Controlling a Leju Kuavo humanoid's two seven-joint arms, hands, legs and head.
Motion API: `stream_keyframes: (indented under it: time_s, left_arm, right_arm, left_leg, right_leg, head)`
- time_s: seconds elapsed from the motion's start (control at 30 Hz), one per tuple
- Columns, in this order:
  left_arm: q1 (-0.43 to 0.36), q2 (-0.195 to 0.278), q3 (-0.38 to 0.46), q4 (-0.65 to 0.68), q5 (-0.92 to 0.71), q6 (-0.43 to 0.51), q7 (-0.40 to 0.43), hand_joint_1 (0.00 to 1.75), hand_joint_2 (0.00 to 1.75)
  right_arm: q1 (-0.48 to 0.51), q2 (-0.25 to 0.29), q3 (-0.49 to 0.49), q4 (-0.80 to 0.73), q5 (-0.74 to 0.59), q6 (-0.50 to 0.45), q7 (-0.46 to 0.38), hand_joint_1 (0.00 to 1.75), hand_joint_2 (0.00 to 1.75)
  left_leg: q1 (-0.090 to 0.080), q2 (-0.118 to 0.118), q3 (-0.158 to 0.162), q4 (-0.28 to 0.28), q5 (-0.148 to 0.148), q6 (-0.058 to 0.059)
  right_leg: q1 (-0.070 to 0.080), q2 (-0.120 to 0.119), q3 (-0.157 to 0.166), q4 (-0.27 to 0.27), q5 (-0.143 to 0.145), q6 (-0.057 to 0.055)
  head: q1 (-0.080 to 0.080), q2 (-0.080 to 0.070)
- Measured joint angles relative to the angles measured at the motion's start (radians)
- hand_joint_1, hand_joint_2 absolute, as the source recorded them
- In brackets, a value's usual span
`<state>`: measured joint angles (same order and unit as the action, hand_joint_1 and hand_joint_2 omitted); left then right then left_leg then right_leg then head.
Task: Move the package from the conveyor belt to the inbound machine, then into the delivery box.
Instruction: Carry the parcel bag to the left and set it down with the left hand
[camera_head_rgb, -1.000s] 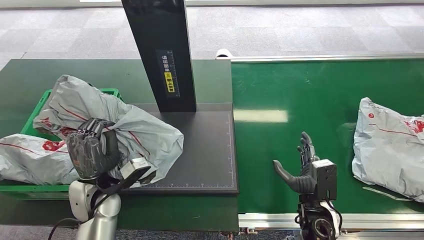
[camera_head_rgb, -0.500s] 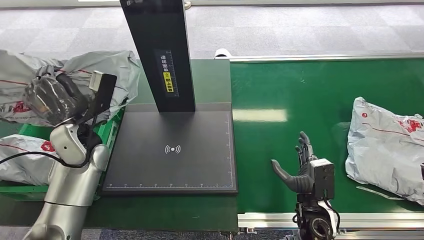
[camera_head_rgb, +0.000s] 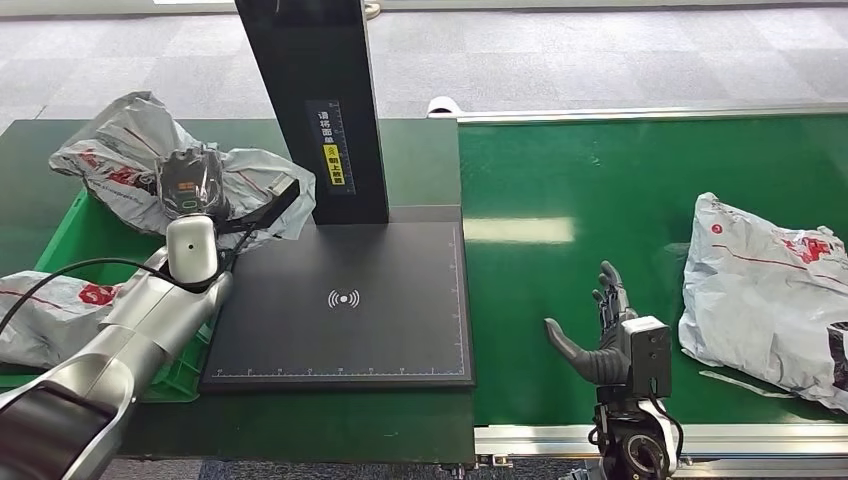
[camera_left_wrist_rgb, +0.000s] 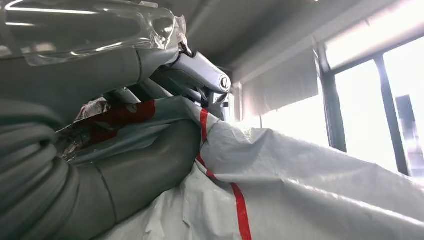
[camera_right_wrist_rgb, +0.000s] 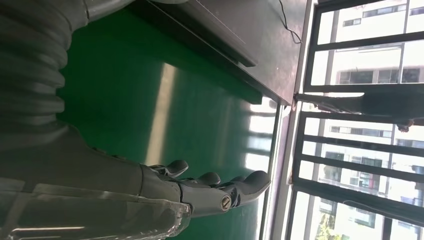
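My left hand (camera_head_rgb: 190, 183) grips a grey plastic package (camera_head_rgb: 115, 165) with red markings, held above the far end of the green delivery box (camera_head_rgb: 75, 228). Up close, the left hand (camera_left_wrist_rgb: 125, 130) has its thumb and fingers wrapped in the package (camera_left_wrist_rgb: 300, 190) film. A second grey package (camera_head_rgb: 55, 315) lies in the box nearer to me. The black inbound machine plate (camera_head_rgb: 345, 300) with its upright column (camera_head_rgb: 315, 100) stands bare. Another grey package (camera_head_rgb: 770, 290) lies on the green conveyor belt (camera_head_rgb: 600, 180) at the right. My right hand (camera_head_rgb: 600, 335) hovers open over the belt, fingers (camera_right_wrist_rgb: 220, 187) straight.
The conveyor's metal rail (camera_head_rgb: 640, 440) runs along the near edge. A dark green table surface (camera_head_rgb: 420, 160) surrounds the machine. Grey tiled floor (camera_head_rgb: 600, 50) lies beyond. A black cable (camera_head_rgb: 60, 275) loops over my left arm.
My left arm has carried the package off the machine plate, swung it left and far, and now holds it over the box's far end. The belt package has crept leftward.
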<state>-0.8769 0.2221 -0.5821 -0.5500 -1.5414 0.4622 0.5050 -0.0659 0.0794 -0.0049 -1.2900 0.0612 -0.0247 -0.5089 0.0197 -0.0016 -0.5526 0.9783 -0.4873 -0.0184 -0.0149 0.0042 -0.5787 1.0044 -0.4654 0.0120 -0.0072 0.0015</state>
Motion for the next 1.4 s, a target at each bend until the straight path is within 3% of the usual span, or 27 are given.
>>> stream_keyframes:
  time_s: [0.13, 0.27, 0.5, 0.67, 0.8, 0.93, 1.03, 1.07, 1.1, 1.2, 1.23, 1.4]
  left_arm:
    - [-0.016, -0.01, 0.027, 0.089, 0.056, -0.18, -0.054, 1.75, 1.75]
    - [-0.029, -0.021, 0.114, 0.134, 0.13, -0.257, -0.032, 1.75, 1.75]
    - [-0.035, -0.029, 0.302, 0.172, 0.189, -0.197, -0.013, 1.75, 1.75]
    - [-0.028, -0.028, 0.46, 0.185, 0.298, -0.072, -0.082, 1.75, 1.75]
    - [-0.024, -0.029, 0.555, 0.188, 0.335, -0.045, -0.112, 1.75, 1.75]
    - [-0.02, -0.03, 0.619, 0.192, 0.394, -0.091, -0.156, 1.75, 1.75]
    - [-0.02, -0.033, 0.681, 0.199, 0.481, -0.236, -0.204, 1.71, 1.75]
    - [-0.02, -0.035, 0.705, 0.202, 0.515, -0.293, -0.222, 1.63, 1.75]
    - [-0.019, -0.036, 0.73, 0.205, 0.545, -0.341, -0.238, 1.37, 1.75]
    - [-0.018, -0.039, 0.799, 0.211, 0.616, -0.443, -0.275, 0.21, 1.75]
    - [-0.018, -0.039, 0.82, 0.213, 0.634, -0.47, -0.283, 0.03, 1.75]
    - [-0.018, -0.039, 0.881, 0.218, 0.637, -0.478, -0.302, 0.0, 1.75]
  right_arm:
    - [-0.017, -0.003, 0.003, 0.008, 0.004, 0.014, -0.001, 0.0, 1.75]
    - [-0.025, -0.002, 0.007, 0.019, 0.016, 0.02, -0.001, 0.0, 1.75]
    - [-0.027, 0.004, 0.01, 0.026, 0.036, 0.021, 0.006, 0.0, 1.75]
    - [-0.023, 0.006, 0.01, 0.025, 0.037, 0.019, 0.016, 0.0, 1.75]
    - [-0.021, 0.007, 0.01, 0.025, 0.037, 0.018, 0.02, 0.0, 1.75]
    - [-0.021, 0.008, 0.012, 0.025, 0.037, 0.018, 0.022, 0.0, 1.75]
    - [-0.021, 0.008, 0.014, 0.026, 0.037, 0.018, 0.022, 0.0, 1.75]
    - [-0.022, 0.008, 0.014, 0.026, 0.037, 0.018, 0.023, 0.0, 1.75]
    - [-0.022, 0.008, 0.015, 0.026, 0.037, 0.018, 0.023, 0.0, 1.75]
    - [-0.026, 0.008, 0.016, 0.029, 0.037, 0.019, 0.023, 0.0, 1.75]
    - [-0.028, 0.008, 0.017, 0.031, 0.037, 0.019, 0.023, 0.0, 1.75]
    - [-0.041, 0.008, 0.022, 0.038, 0.037, 0.021, 0.024, 0.0, 1.75]
  left_leg:
    - [0.0, 0.0, -0.001, 0.0, 0.0, 0.0]
    - [0.0, 0.0, -0.001, 0.0, 0.0, 0.0]
    - [0.0, 0.001, 0.0, 0.0, 0.0, 0.0]
    - [0.0, 0.001, 0.0, 0.0, 0.0, 0.0]
    - [0.0, 0.001, -0.001, 0.0, 0.0, 0.0]
    - [0.0, 0.001, -0.001, 0.0, 0.0, 0.0]
    - [0.0, 0.001, 0.0, 0.0, 0.0, 0.0]
    - [0.0, 0.001, -0.001, 0.0, 0.0, 0.0]
    - [0.0, 0.001, -0.001, 0.0, 0.0, 0.0]
    - [0.0, 0.001, -0.001, 0.0, 0.0, 0.0]
    - [0.0, 0.001, -0.001, 0.0, 0.0, 0.0]
    - [0.0, 0.001, -0.001, 0.0, 0.0, 0.0]
  right_leg:
    - [0.0, 0.0, 0.0, 0.0, 0.0, 0.0]
    - [0.0, 0.0, 0.0, 0.0, 0.0, 0.0]
    - [0.0, 0.001, 0.0, 0.0, 0.0, 0.0]
    - [0.0, 0.001, 0.0, 0.001, 0.0, 0.0]
    - [0.0, 0.001, -0.001, 0.001, 0.0, 0.0]
    - [0.0, 0.001, -0.001, 0.001, 0.0, 0.0]
    - [0.0, 0.001, -0.001, 0.001, 0.0, 0.0]
    - [0.0, 0.001, -0.001, 0.001, 0.0, 0.0]
    - [0.0, 0.001, -0.001, 0.001, 0.0, 0.0]
    - [0.0, 0.001, 0.0, 0.001, 0.0, 0.0]
    - [0.0, 0.001, 0.0, 0.001, 0.0, 0.0]
    - [0.0, 0.0, 0.0, 0.001, 0.0, 0.0]
  head:
    - [0.0, 0.0]
    - [0.0, 0.0]
    - [0.0, 0.0]
    - [0.0, 0.0]
    - [0.0, 0.0]
    - [0.0, 0.0]
    - [0.0, 0.0]
    - [0.0, 0.0]
    - [0.0, 0.0]
    - [0.0, 0.0]
    - [0.0, 0.0]
    - [0.0, 0.0]
